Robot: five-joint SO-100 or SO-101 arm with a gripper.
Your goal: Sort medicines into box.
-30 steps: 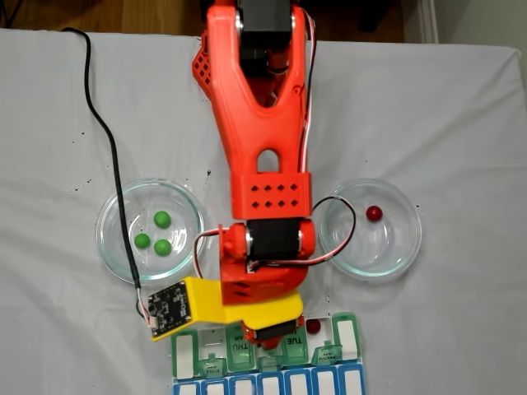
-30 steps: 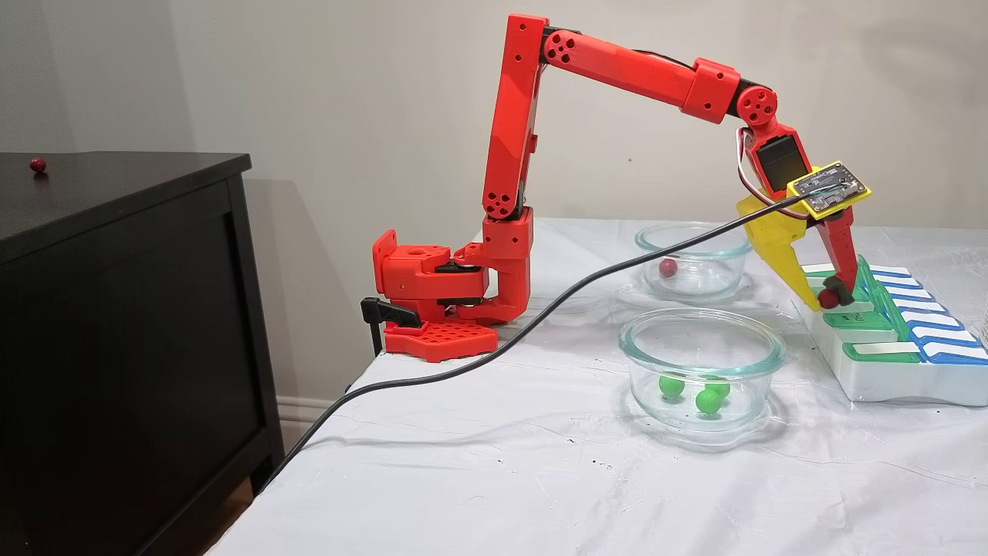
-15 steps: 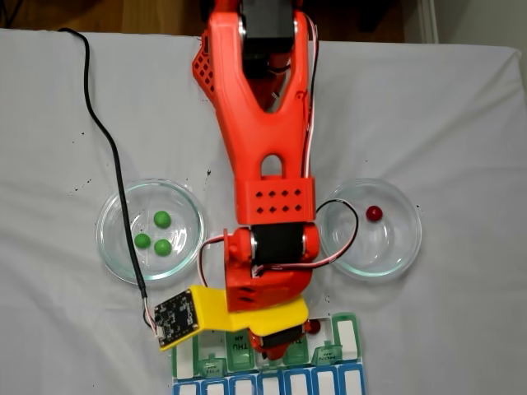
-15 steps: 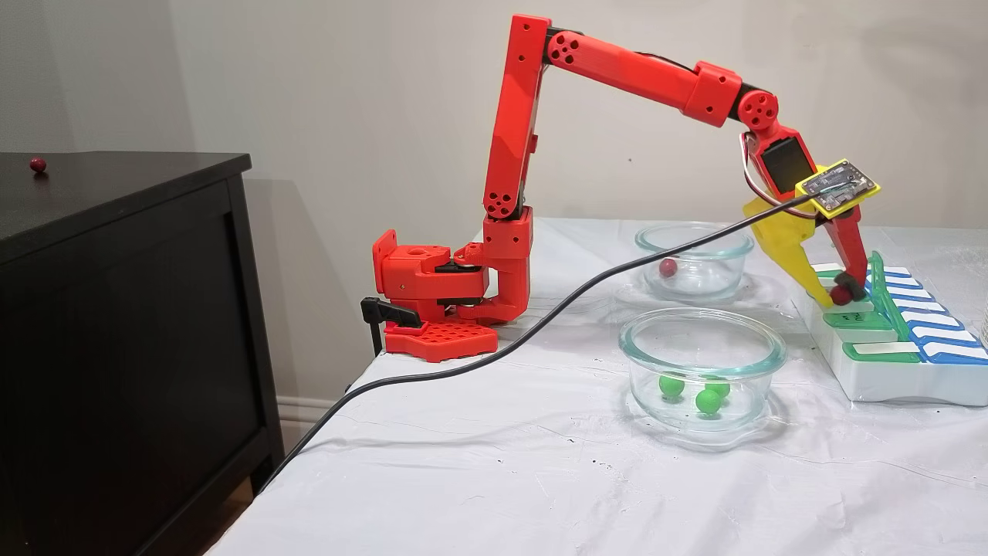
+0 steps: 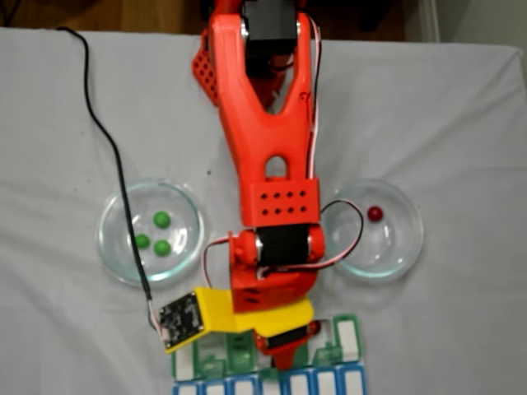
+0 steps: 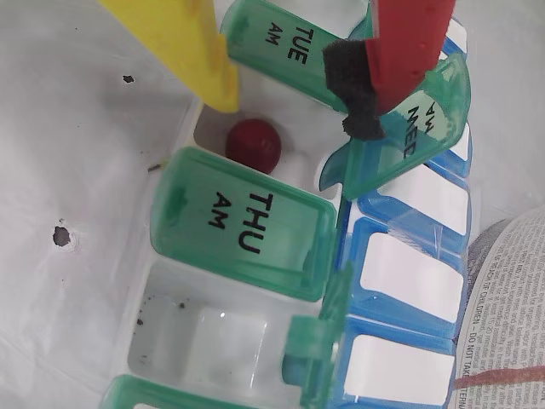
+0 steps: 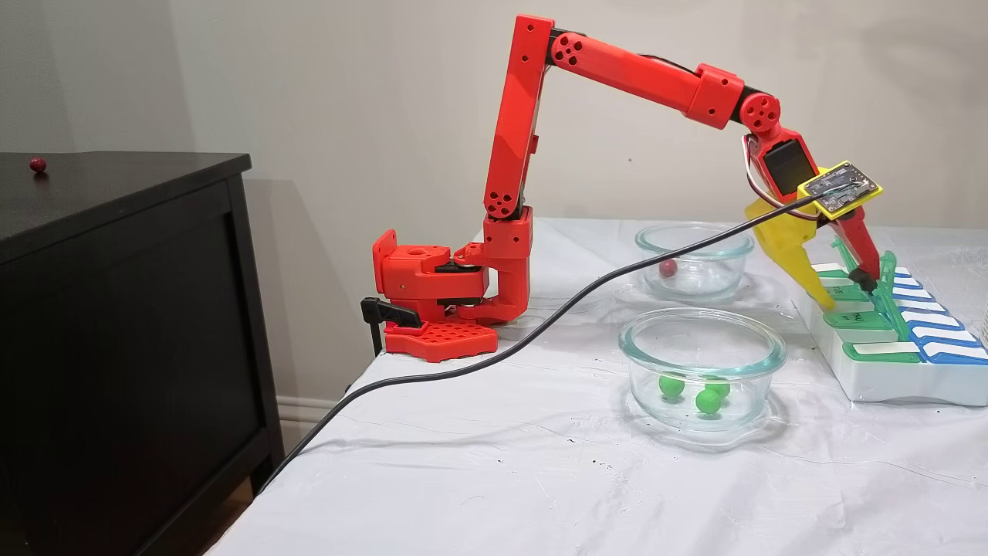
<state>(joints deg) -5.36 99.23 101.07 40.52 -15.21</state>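
the gripper hangs over the box, with its yellow finger and red finger spread apart and nothing between them; in the wrist view a dark red ball lies in the open white compartment between the two green lids, free of both fingers; the lid beyond it reads "TUE AM", the lid on the near side reads "THU AM", and the raised lid by the red finger shows "WED" and smaller letters i cannot read; the black pad of the red finger is touching or just over this raised lid; a row of blue lids with white labels runs beside the green row; at the right edge of the wrist view there is a printed paper, its text too small to read; in the fixed view from above, three green balls lie in the left glass dish and one red ball lies in the right dish; in the side view another red ball sits on the black cabinet, well apart from the table.
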